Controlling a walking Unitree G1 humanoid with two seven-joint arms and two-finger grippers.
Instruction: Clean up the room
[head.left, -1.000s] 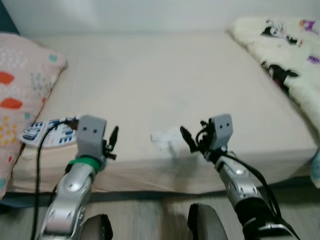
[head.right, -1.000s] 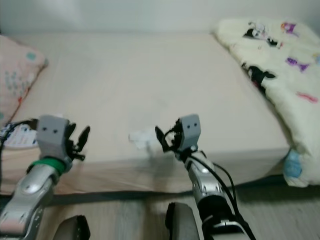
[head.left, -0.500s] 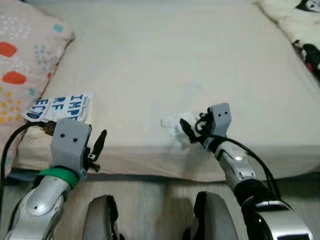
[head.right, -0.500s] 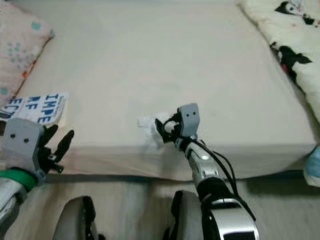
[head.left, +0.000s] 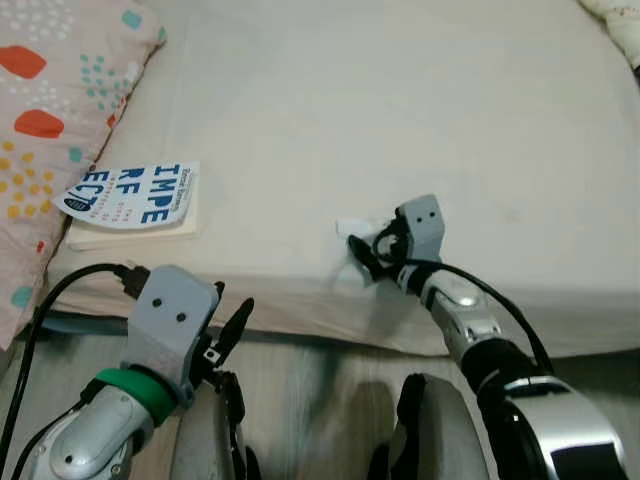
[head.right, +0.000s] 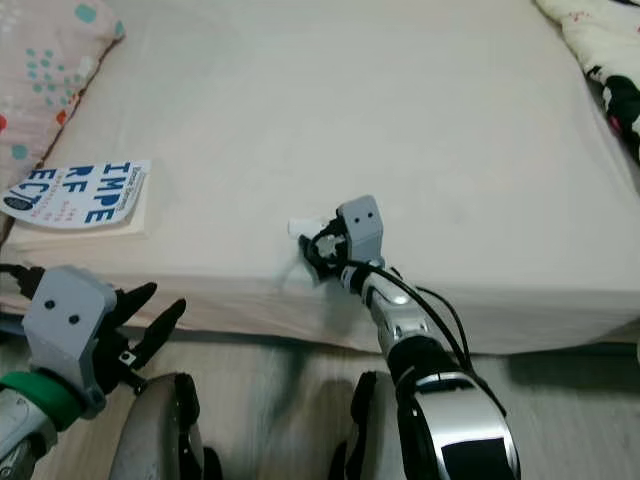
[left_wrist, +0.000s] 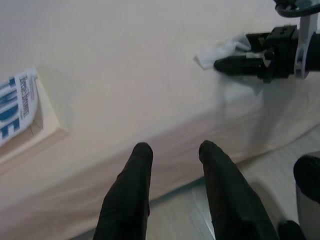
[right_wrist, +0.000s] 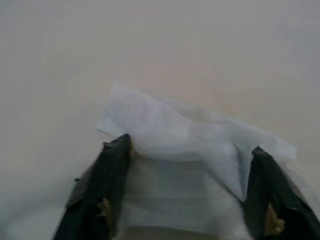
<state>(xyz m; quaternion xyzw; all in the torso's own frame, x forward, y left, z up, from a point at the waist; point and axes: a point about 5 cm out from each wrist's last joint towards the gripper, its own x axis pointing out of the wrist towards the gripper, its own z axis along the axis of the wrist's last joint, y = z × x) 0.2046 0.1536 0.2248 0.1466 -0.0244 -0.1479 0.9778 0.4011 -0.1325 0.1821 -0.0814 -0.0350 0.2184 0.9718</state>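
R gripper (head.left: 362, 255) is down on the bed (head.left: 400, 110) near its front edge, its 2 black fingers (right_wrist: 107, 185) spread apart w/ the crumpled white tissue (right_wrist: 195, 145) lying between them — nothing clamped yet, the jaws just bracket it. The tissue sits on the sheet just short of the mattress edge, well apart from the book (head.left: 135, 200) that lies by the patterned pillow (head.left: 50, 130) on the robot's left.

L gripper (head.left: 228, 335) hangs low in front of the mattress side, fingers parted and holding nothing, idle.

Looks like the step is the pinch itself. To do it well, I'd say: keep the tips pressed lightly on the sheet so the thin paper can't slip under, close slowly around the bulk of the wad rather than a loose corner, and try not to snag the sheet w/ it. Then lift straight up — a tissue this light could flutter off if the arm swings fast.
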